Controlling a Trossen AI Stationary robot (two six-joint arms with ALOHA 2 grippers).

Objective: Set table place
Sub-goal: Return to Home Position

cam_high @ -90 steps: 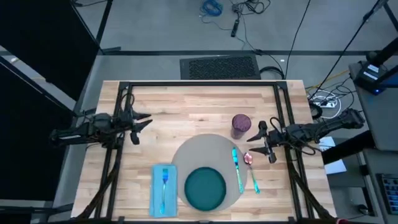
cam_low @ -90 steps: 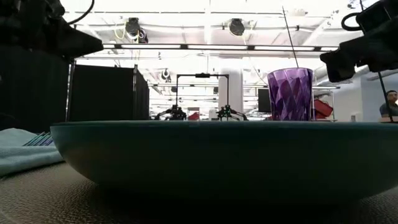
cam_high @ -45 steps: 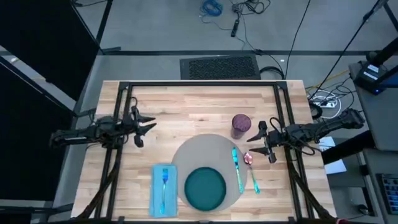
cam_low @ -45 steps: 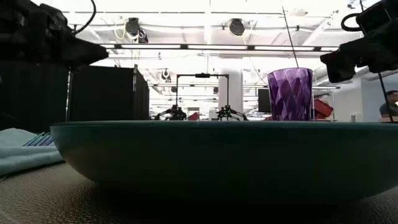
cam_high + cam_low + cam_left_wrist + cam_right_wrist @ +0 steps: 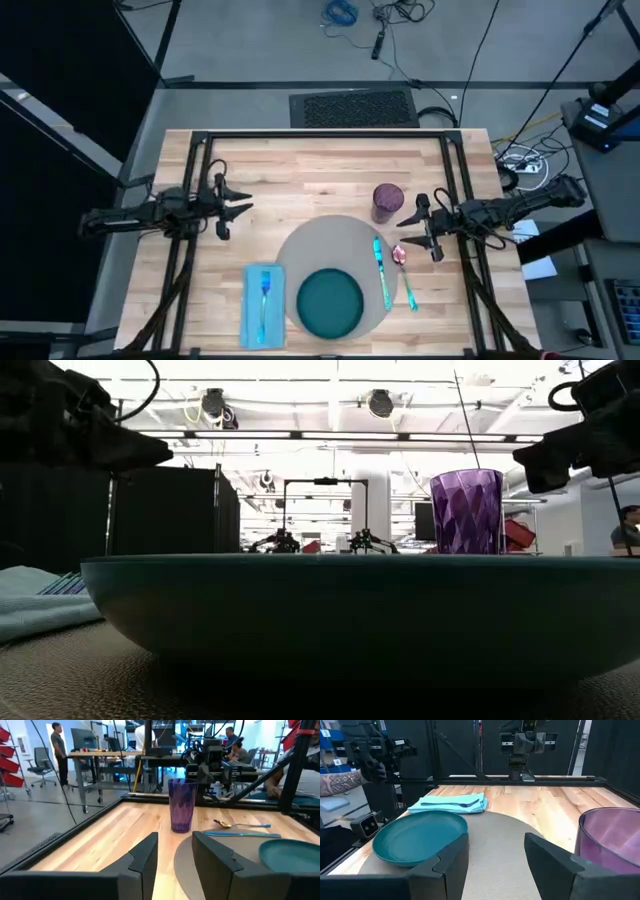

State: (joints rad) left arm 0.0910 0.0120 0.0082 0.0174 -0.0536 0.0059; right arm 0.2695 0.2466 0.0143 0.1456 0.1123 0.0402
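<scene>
"Where's the left gripper [image 5: 234, 207]?"

"Hovering over the left side of the table [image 5: 320, 165], fingers spread, nothing between them. The right gripper [image 5: 410, 232] is just beside the purple cup [image 5: 388, 200], also spread and empty."

"And the placemat [image 5: 305, 250]?"

"Between the arms, by the edge where the low camera sits. The teal plate [image 5: 330, 303] is on it, the spoon [image 5: 403, 268] is just off its right rim, and the blue napkin [image 5: 262, 305] is on its left."

Left arm [image 5: 150, 212], right arm [image 5: 505, 208]: matte black, slim, angular jaws.
</scene>
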